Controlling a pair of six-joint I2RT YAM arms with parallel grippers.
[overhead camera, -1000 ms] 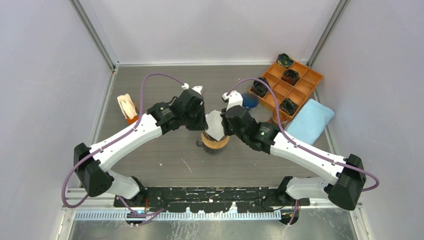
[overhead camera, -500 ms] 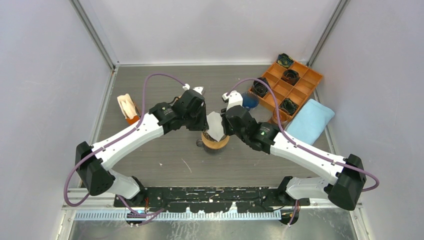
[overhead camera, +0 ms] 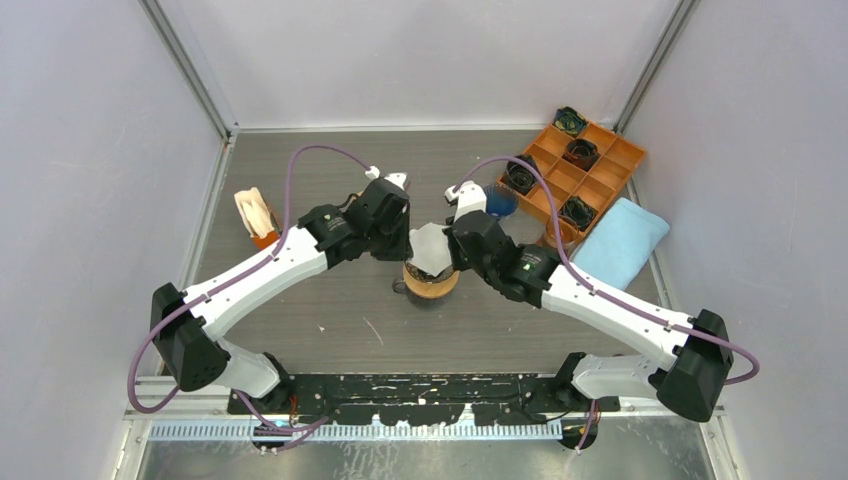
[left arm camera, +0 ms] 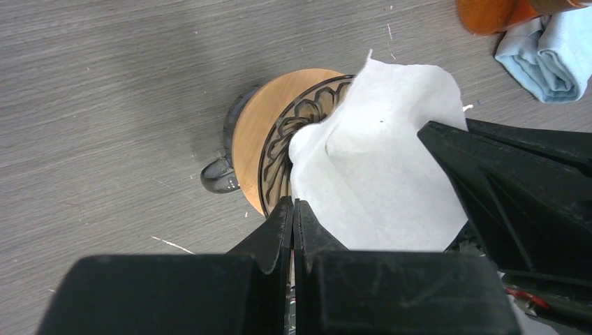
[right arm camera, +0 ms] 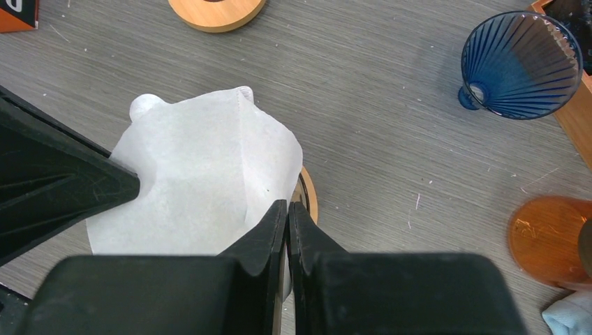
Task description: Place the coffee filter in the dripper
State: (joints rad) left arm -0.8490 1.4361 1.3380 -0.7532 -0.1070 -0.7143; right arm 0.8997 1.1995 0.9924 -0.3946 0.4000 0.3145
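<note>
The white paper coffee filter (overhead camera: 428, 244) hangs between my two grippers, right over the dripper (overhead camera: 430, 283), a dark ribbed cone in a wooden ring with a handle. My left gripper (overhead camera: 408, 243) is shut on the filter's left edge; its tips (left arm camera: 293, 202) are over the dripper's rim (left arm camera: 279, 132). My right gripper (overhead camera: 450, 250) is shut on the filter's right edge (right arm camera: 287, 206). The filter (left arm camera: 377, 153) is partly spread open and covers most of the dripper's mouth. Its lower tip is hidden, so I cannot tell whether it touches the cone.
A blue glass dripper (overhead camera: 498, 203) and an orange compartment tray (overhead camera: 590, 160) with dark items stand at the back right. A light blue cloth (overhead camera: 620, 240) and an orange cup (right arm camera: 548, 241) lie to the right. A filter stack in an orange holder (overhead camera: 255, 215) stands at the left.
Both grippers have moved very slightly apart, spreading the filter wider. Both grips have closed a little tighter.
</note>
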